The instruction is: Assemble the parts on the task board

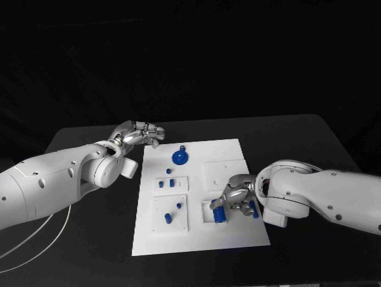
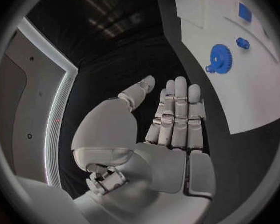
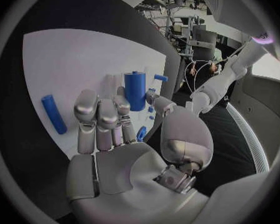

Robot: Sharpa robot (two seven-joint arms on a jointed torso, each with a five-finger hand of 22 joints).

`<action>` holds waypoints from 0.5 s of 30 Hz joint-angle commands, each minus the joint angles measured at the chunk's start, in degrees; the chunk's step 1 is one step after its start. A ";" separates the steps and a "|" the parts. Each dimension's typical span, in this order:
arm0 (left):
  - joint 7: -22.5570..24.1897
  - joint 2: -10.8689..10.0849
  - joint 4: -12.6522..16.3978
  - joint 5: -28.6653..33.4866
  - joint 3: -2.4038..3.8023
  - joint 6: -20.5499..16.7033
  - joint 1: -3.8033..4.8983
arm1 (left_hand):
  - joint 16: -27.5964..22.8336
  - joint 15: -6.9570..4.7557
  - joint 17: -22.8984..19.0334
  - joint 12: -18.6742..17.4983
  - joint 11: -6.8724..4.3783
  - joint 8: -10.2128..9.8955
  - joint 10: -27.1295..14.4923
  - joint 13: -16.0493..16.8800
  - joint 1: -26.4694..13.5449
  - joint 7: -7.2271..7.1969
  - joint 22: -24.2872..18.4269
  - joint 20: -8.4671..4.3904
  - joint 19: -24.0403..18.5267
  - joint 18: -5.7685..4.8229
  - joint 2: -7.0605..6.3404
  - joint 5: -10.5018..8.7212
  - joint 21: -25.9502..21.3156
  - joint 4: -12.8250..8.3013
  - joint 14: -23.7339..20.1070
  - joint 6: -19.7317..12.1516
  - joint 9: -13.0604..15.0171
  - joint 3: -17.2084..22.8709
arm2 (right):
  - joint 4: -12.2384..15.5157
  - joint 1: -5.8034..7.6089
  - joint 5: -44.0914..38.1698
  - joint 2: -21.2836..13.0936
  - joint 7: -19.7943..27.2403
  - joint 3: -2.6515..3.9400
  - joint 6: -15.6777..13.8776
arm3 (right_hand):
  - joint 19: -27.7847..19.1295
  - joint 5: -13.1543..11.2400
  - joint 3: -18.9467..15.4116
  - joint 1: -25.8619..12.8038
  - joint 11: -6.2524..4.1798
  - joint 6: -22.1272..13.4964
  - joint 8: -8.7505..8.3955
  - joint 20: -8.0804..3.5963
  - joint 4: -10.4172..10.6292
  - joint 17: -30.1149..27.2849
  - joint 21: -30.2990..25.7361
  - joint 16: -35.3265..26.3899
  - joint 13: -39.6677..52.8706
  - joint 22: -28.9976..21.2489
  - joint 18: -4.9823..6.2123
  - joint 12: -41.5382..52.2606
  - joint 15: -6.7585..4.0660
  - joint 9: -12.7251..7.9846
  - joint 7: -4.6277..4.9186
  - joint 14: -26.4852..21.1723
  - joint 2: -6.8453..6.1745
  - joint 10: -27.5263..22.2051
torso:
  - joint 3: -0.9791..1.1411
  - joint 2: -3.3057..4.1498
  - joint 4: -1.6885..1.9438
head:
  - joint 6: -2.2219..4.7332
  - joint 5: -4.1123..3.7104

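- Head view: the white task board [image 1: 233,236] lies mid-table [image 1: 311,131]. The left robot hand [image 1: 141,134] sits off the board's far left corner, over the bare table, fingers loosely curled, nothing in it. A blue gear [image 1: 181,157] lies on the board near that hand, apart from it. Small blue parts [image 1: 169,182] stand in the left-side recesses.
- Head view, right side: the right robot hand [image 1: 235,200] is lowered onto the board's near right area, fingers bent down around a blue cylinder [image 1: 219,213] in a square recess. A second blue piece [image 1: 254,208] shows at the hand's outer side. Whether the fingers actually clamp the cylinder cannot be told here.
- Left wrist view: the left robot hand [image 2: 168,122] is released, fingers straight and close together, thumb apart, touching nothing. The gear [image 2: 219,58] lies on the board beyond the fingertips.
- Right wrist view: the right robot hand [image 3: 124,129] has its fingers extended toward the blue cylinder [image 3: 134,90] lying on its side; the fingertips [image 3: 122,105] lie just beside it, and contact is not clear. A blue peg [image 3: 54,114] lies flat on the board, apart from the hand.
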 commanded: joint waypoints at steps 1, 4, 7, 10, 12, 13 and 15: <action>0.12 0.06 0.15 0.33 0.04 0.97 0.04 | -0.23 0.13 0.10 -0.02 0.06 0.32 -0.41 -0.05 -0.43 0.03 0.09 0.10 0.45 1.11 0.17 0.25 -0.37 0.45 0.43 -0.37 -0.07 -0.03 | -0.46 0.02 0.28 0.74 -0.29 -0.04 2.23 | -0.15 0.20 0.06 -0.60 -0.04 0.77 -0.33 0.11 -0.37 0.07 0.27 -0.24 -0.09 0.98 7.08 -0.25 -0.32 -0.06 0.49 0.01 0.03 -0.23 | -0.05 0.02 0.07 | -0.20 0.17; 0.06 0.03 0.10 0.33 0.04 1.00 0.05 | -0.24 0.13 0.11 -0.03 0.06 0.33 -0.42 -0.06 -0.43 0.03 0.10 0.10 0.44 1.12 0.16 0.24 -0.38 0.45 0.43 -0.38 -0.08 -0.03 | -0.92 0.02 0.34 1.60 -0.23 -0.13 2.35 | -0.16 0.20 0.06 -0.67 -0.04 0.79 -0.35 0.11 -0.45 0.07 0.28 -0.26 -0.11 0.98 7.08 -0.27 -0.32 -0.06 0.48 0.00 0.04 -0.26 | -0.07 -0.03 0.03 | -0.26 0.31; 0.10 0.01 0.18 0.33 0.04 0.97 0.05 | -0.27 0.13 0.13 -0.03 0.07 0.33 -0.44 -0.06 -0.44 0.03 0.11 0.10 0.44 1.12 0.15 0.23 -0.39 0.46 0.42 -0.40 -0.09 -0.03 | -1.16 0.01 0.29 2.24 -0.12 -0.19 2.09 | -0.19 0.20 0.07 -0.76 -0.04 0.81 -0.37 0.11 -0.60 0.09 0.29 -0.28 -0.15 0.98 7.08 -0.33 -0.33 -0.06 0.48 0.00 0.03 -0.32 | -0.05 -0.02 0.02 | -0.36 0.50; 0.11 0.01 0.20 0.33 0.04 0.98 0.05 | -0.29 0.13 0.15 -0.04 0.07 0.33 -0.45 -0.07 -0.44 0.03 0.12 0.10 0.43 1.12 0.15 0.21 -0.41 0.46 0.41 -0.40 -0.10 -0.02 | -1.41 0.00 -0.26 2.49 0.00 -0.19 1.77 | -0.22 0.20 0.11 -0.83 -0.05 0.82 -0.39 0.10 -0.78 0.10 0.30 -0.30 -0.20 0.97 7.08 -0.41 -0.33 -0.06 0.48 0.00 0.03 -0.39 | -0.03 0.01 0.03 | -0.39 0.66; 0.12 0.00 0.20 0.33 0.04 0.96 0.05 | -0.29 0.13 0.15 -0.04 0.07 0.33 -0.45 -0.07 -0.43 0.03 0.13 0.10 0.43 1.12 0.15 0.21 -0.41 0.47 0.41 -0.41 -0.10 -0.02 | -1.61 0.00 -0.68 2.61 0.06 -0.19 1.68 | -0.23 0.20 0.12 -0.86 -0.05 0.83 -0.40 0.10 -0.84 0.10 0.30 -0.31 -0.22 0.96 7.08 -0.43 -0.33 -0.06 0.48 0.00 0.03 -0.42 | -0.03 0.00 0.03 | -0.41 0.75; 0.12 -0.01 0.21 0.33 0.04 0.96 0.05 | -0.30 0.13 0.16 -0.04 0.07 0.33 -0.45 -0.07 -0.43 0.03 0.13 0.10 0.43 1.12 0.15 0.21 -0.41 0.46 0.41 -0.41 -0.10 -0.02 | -1.73 0.00 -0.78 2.69 0.09 -0.19 1.65 | -0.23 0.20 0.12 -0.89 -0.05 0.83 -0.41 0.10 -0.88 0.11 0.30 -0.32 -0.20 0.96 7.08 -0.40 -0.33 -0.06 0.48 0.00 0.02 -0.39 | -0.02 -0.01 0.01 | -0.40 0.79; 0.11 -0.04 0.25 0.33 0.04 0.96 0.06 | -0.31 0.14 0.17 -0.04 0.07 0.34 -0.46 -0.07 -0.43 0.03 0.14 0.10 0.43 1.12 0.15 0.20 -0.42 0.47 0.41 -0.41 -0.11 -0.01 | -1.86 0.00 -1.10 2.81 0.10 -0.19 1.81 | -0.24 0.20 0.12 -0.95 -0.05 0.84 -0.42 0.10 -0.96 0.11 0.31 -0.33 -0.23 0.96 7.08 -0.44 -0.33 -0.06 0.48 0.00 0.00 -0.43 | -0.02 -0.04 -0.07 | -0.41 0.88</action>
